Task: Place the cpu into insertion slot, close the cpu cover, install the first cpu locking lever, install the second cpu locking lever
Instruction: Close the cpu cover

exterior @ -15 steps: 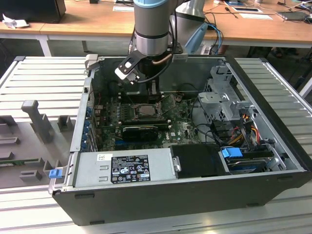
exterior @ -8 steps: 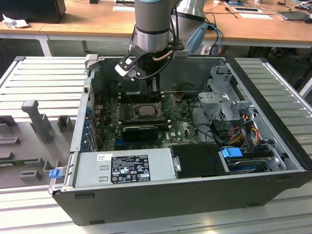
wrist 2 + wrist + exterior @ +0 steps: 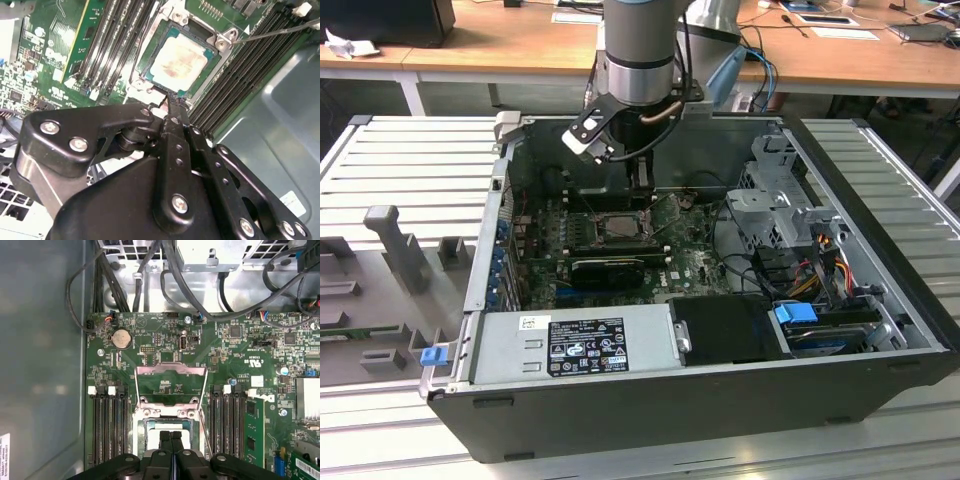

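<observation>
The thin square tan-silver cpu (image 3: 178,61) lies flat in the dark-rimmed square insertion slot (image 3: 212,61), just ahead of the black gripper (image 3: 169,104); its jaws are pressed together on nothing visible, tips at the slot's near edge. The second wrist view shows the chip's face; the first wrist view shows the dark-silver windowed cpu cover (image 3: 170,371) lying open beyond the slot.

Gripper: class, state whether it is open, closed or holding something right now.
Gripper: jaws closed, nothing seen between them, tips near the cpu.
</observation>
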You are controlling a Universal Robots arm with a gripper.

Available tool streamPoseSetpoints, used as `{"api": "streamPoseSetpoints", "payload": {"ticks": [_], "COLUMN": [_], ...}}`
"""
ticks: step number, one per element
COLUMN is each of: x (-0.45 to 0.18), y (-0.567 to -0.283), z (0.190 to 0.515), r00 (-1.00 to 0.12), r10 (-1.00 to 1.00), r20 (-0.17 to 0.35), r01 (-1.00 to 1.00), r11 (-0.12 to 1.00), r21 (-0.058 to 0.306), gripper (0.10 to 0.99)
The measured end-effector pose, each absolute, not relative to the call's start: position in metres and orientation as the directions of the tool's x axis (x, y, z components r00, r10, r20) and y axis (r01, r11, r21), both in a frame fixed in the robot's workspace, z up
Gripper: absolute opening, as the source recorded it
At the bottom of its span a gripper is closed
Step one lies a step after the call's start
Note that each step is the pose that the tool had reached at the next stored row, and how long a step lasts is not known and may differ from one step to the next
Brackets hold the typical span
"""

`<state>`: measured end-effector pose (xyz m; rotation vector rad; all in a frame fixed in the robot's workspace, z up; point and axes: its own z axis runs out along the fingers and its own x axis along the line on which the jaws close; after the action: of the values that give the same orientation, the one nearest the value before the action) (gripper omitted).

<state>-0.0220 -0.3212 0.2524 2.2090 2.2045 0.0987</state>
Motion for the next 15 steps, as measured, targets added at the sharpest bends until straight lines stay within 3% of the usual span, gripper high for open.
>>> {"api": "streamPoseSetpoints", "payload": {"ticks": [15], "x": [-0.008], "y": [-0.321], "z": [0.261], "r00": [0.001], "r10": [1.0], "r20": [0.031], "r01": [0.999], "r11": [-0.003], "r21": [0.052], "gripper": [0.106]}}
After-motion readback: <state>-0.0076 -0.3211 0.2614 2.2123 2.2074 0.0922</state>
